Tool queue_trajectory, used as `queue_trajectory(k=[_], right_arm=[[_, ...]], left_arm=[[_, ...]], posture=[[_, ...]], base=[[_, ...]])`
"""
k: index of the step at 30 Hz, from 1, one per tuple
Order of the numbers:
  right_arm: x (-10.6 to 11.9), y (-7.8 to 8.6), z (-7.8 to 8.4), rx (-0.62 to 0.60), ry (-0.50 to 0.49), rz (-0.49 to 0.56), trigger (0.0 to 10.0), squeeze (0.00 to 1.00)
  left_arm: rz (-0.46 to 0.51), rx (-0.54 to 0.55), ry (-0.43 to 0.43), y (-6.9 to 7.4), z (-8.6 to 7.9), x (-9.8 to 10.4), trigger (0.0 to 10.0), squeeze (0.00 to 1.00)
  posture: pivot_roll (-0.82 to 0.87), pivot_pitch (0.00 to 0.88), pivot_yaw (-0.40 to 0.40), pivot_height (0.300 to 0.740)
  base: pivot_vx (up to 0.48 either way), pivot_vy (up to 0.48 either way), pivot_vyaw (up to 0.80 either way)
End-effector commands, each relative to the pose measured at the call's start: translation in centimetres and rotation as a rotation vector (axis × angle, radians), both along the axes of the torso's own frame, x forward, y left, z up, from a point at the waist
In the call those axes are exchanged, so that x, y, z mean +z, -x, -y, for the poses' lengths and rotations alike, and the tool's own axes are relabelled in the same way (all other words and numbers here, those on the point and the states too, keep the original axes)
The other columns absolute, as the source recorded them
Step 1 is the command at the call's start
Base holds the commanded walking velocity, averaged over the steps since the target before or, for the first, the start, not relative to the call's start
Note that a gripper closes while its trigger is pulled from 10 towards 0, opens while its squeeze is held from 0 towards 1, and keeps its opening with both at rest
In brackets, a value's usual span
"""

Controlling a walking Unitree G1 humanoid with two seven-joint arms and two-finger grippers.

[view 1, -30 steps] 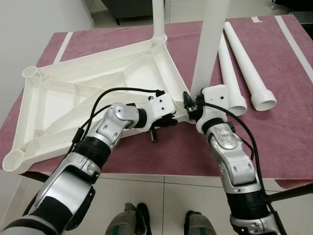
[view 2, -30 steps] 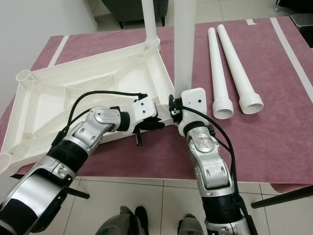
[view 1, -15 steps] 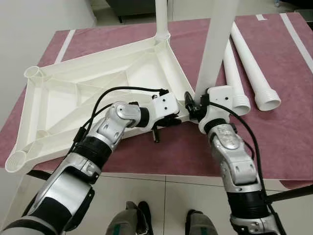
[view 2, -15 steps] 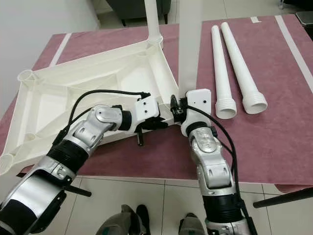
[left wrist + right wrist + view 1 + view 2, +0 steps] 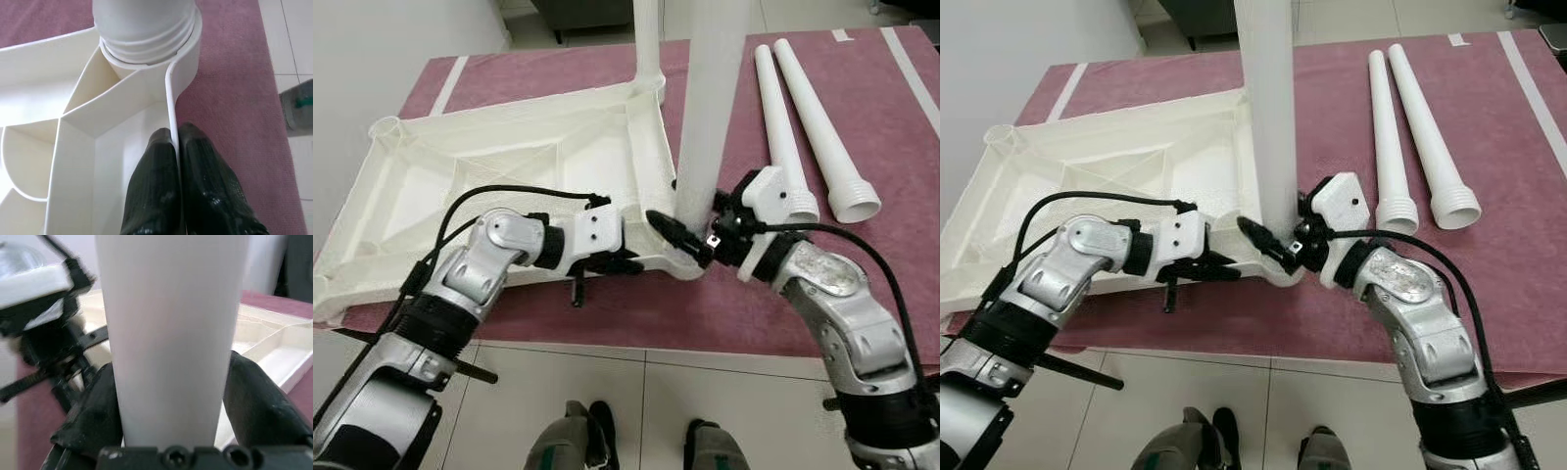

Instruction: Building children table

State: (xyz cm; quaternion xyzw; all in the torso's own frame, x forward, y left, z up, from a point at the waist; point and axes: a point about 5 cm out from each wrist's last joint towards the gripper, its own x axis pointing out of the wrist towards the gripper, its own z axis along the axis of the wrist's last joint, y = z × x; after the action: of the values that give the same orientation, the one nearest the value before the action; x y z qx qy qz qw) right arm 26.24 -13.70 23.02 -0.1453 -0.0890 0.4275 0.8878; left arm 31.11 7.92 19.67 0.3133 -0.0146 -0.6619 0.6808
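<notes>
A white plastic tabletop (image 5: 509,171) lies upside down, ribbed underside up, on a table covered with a maroon cloth (image 5: 783,304). Its near right corner sits just in front of the robot, and there a white leg (image 5: 705,108) stands upright in the corner socket, its threaded end visible in the left wrist view at the socket's mouth (image 5: 146,34). A second white leg (image 5: 649,39) stands upright in the far right corner of the tabletop.

The right pincer (image 5: 690,230) is clenched on the near leg low down, just above the socket, with one black finger (image 5: 259,401) on either side of the white tube (the right wrist view shows the tube pressed between both pads). The left pincer (image 5: 175,152) is clamped on the thin outer wall of the tabletop right beside that same corner socket, one finger inside the wall and one outside, the white edge running up between them.

Two more loose legs (image 5: 773,117) (image 5: 822,117) lie side by side on the cloth to the right of the tabletop, well apart from the pincers, threaded ends toward the robot.

Below the table edge are pale floor tiles (image 5: 636,392) and a person's feet (image 5: 578,446).
</notes>
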Motion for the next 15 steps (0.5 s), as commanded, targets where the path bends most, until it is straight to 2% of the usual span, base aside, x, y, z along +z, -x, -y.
queue_trajectory(k=[1,2,3,4,10,12,15], right_arm=[[-0.4,0.8,-0.7,0.077,0.011,-0.023,8.5,0.0],[-0.4,0.8,-0.7,0.077,0.011,-0.023,8.5,0.0],[-0.5,0.9,-0.8,0.091,0.01,-0.033,2.6,0.0],[-0.7,1.0,-0.9,0.101,0.008,-0.042,0.0,0.0],[-1.2,1.2,-1.0,0.109,-0.028,-0.081,0.0,0.0],[-1.9,0.5,-1.0,0.022,-0.032,-0.1,0.0,0.0],[-2.4,0.1,-0.9,-0.035,-0.018,-0.104,0.0,0.0]], left_arm=[[0.112,-0.025,0.052,0.1,-0.5,2.4,10.0,0.0],[0.112,-0.025,0.052,0.1,-0.5,2.4,10.0,0.0],[0.114,-0.019,0.054,0.0,-0.6,2.5,10.0,0.0],[0.115,-0.016,0.055,-0.1,-0.6,2.6,10.0,0.0],[0.114,-0.01,0.074,0.0,-0.3,2.7,10.0,0.0],[0.105,-0.014,0.094,0.1,0.4,2.6,10.0,0.0],[0.103,-0.009,0.105,0.1,0.8,2.6,10.0,0.0]], posture=[[-0.04,0.175,0.172,0.74],[-0.04,0.175,0.172,0.74],[-0.04,0.174,0.171,0.74],[-0.04,0.173,0.171,0.74],[-0.05,0.172,0.173,0.74],[-0.05,0.172,0.174,0.74],[-0.05,0.172,0.174,0.74]], base=[[0.0,0.0,0.0],[0.0,0.0,0.0],[0.0,0.0,0.0],[0.0,0.0,0.0],[0.0,0.0,0.0],[0.0,0.0,0.0],[0.0,0.0,0.0]])
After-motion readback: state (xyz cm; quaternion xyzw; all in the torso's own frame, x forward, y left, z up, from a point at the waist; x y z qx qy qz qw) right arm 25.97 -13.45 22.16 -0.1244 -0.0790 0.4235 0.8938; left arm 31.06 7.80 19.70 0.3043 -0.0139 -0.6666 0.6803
